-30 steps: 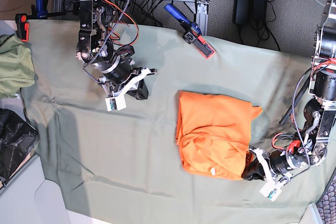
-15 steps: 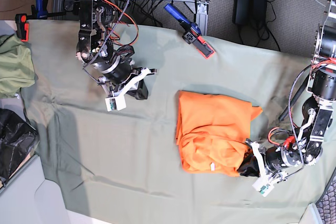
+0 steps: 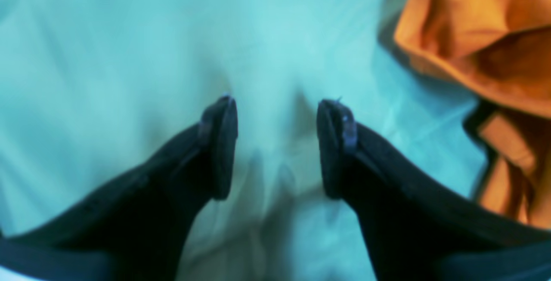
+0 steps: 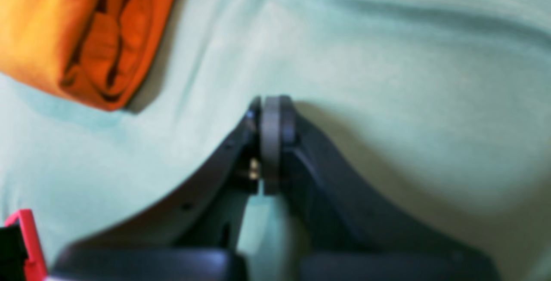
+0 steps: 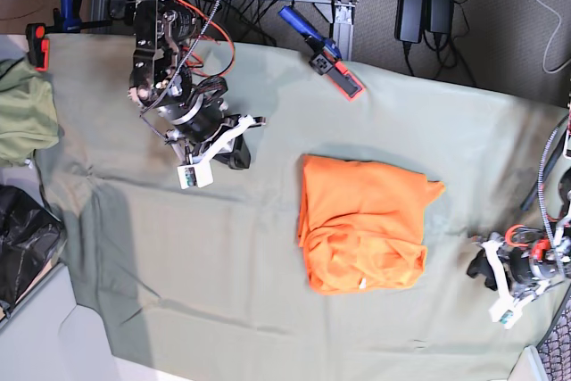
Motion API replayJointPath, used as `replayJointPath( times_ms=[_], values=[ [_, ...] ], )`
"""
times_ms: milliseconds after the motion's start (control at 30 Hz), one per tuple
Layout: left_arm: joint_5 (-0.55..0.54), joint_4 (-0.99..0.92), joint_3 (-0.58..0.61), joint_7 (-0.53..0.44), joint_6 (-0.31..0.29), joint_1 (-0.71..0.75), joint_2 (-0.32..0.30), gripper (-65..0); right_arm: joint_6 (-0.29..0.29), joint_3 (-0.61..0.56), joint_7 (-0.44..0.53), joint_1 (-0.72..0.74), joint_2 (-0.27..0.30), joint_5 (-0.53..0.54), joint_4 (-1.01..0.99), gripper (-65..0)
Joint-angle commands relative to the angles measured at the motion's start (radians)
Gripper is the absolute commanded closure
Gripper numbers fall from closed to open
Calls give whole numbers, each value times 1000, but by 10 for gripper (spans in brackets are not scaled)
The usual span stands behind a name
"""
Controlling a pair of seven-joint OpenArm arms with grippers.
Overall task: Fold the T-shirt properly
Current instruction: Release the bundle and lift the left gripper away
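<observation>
the orange t-shirt (image 5: 361,225) lay folded mid-table on the green cloth (image 5: 268,310); the left gripper (image 3: 275,147) gaped empty beside it, the right gripper (image 4: 271,143) sat closed; squaring uneven edges seemed advisable.

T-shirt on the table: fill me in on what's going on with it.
A two-armed robot is folding the orange T-shirt, which lies as a compact bundle on the green cloth, its edges not neatly squared. Neither arm holds it. The left gripper sits clear of the shirt's edge with jaws apart and empty. The right gripper hangs above the cloth apart from the shirt, jaws shut on nothing.
</observation>
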Motion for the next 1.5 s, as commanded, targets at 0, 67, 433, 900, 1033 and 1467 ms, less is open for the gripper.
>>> replayJointPath(
  times_ms=[0,67,433,900,1033,1467],
  values=[
    [-37,46,-24,0,-5,-4,-40,-263,90,16,8,8,9,2,27,0],
    [-101,126,-64,36,-48,57,-83,-145,91,33,-1,1,16,2,50,0],
    [-277,731,-342,146,-155,624,-243,-8,91,51,-21,-282,114,29,325,0],
    [-278,828,-400,140,-155,1070,-156,0,90,52,-19,-672,177,58,433,0],
    [-278,828,-400,141,-155,1125,-95,0,90,52,-18,-736,177,58,432,0],
    [-316,850,-527,103,-155,1122,23,0,90,52,11,-766,177,47,431,0]
  ],
)
